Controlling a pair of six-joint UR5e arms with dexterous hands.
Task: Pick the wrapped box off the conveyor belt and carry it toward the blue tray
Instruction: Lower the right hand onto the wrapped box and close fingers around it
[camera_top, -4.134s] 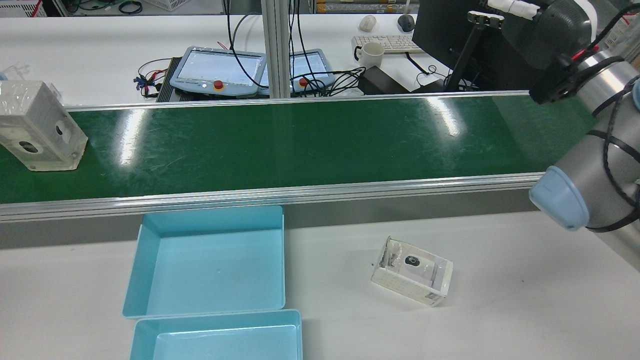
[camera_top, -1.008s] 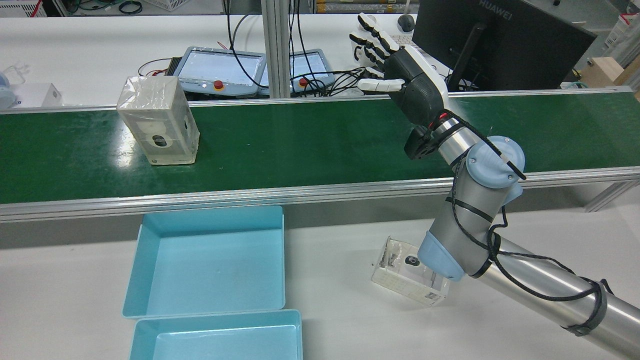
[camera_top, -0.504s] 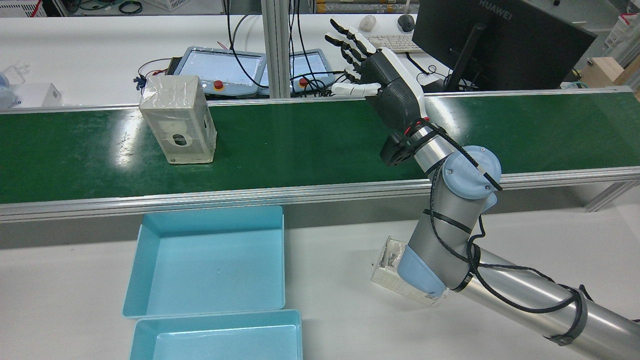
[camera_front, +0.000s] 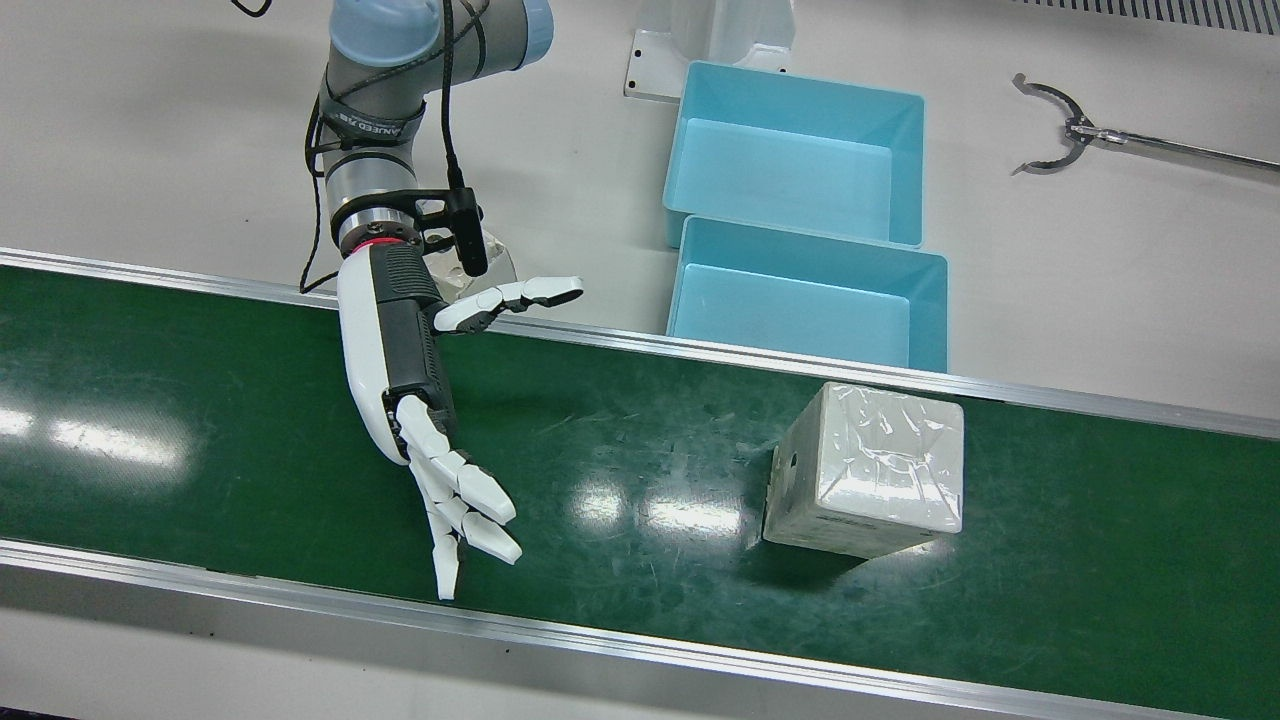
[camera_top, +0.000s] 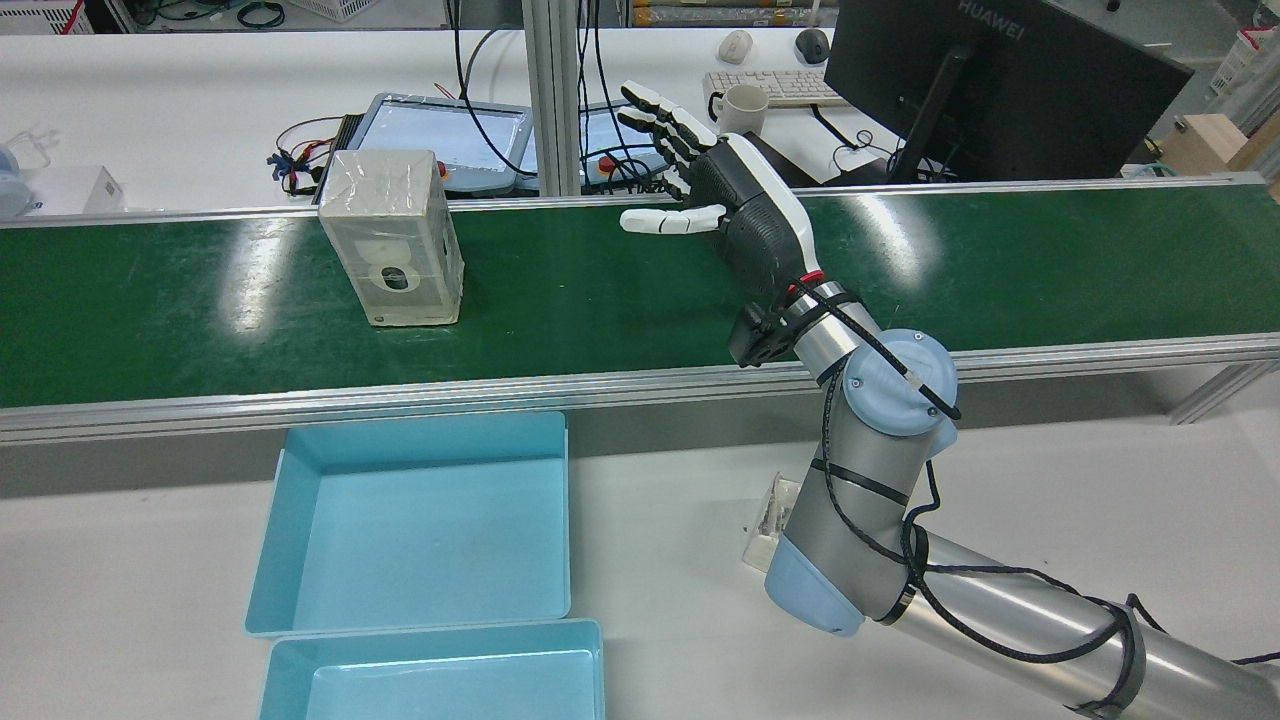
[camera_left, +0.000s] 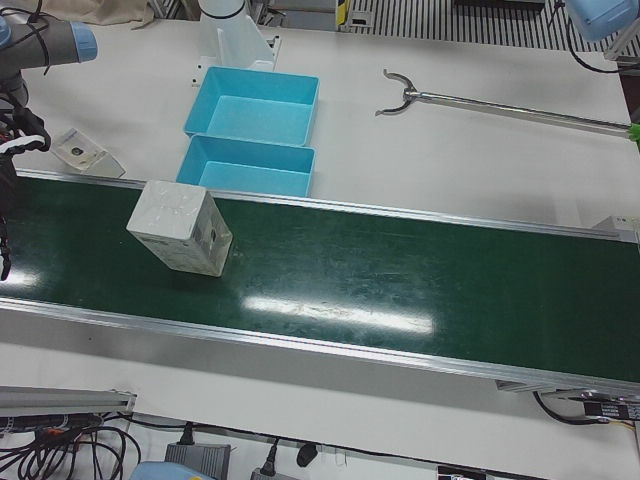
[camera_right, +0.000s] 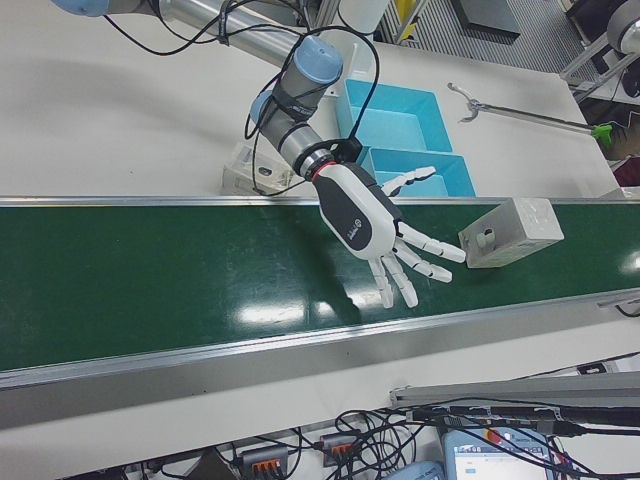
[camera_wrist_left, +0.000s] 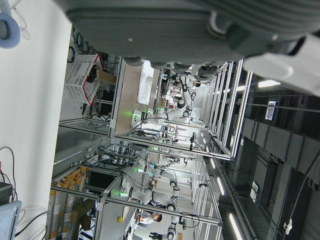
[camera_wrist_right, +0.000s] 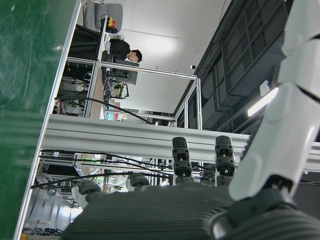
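The wrapped box (camera_top: 392, 237) stands upright on the green conveyor belt (camera_top: 600, 290); it also shows in the front view (camera_front: 868, 470), the left-front view (camera_left: 180, 228) and the right-front view (camera_right: 508, 232). My right hand (camera_top: 735, 215) hovers over the belt, open, fingers spread, well apart from the box; it holds nothing (camera_front: 415, 390) (camera_right: 370, 220). Two blue trays lie on the table beside the belt, one (camera_top: 420, 520) next to the belt's edge and one (camera_top: 440, 680) behind it. Of my left hand, the dark palm (camera_wrist_left: 175, 30), fingertips and white thumb show.
A small clear-wrapped box (camera_top: 765, 520) lies on the table under my right arm's elbow. A metal reach tool (camera_front: 1060, 125) lies on the table beyond the trays. Teach pendants, cables and a monitor stand past the belt's far rail.
The wrapped box has travelled rightward along the belt in the rear view. My right arm has come in and the open hand has moved left over the belt, closer to the box.
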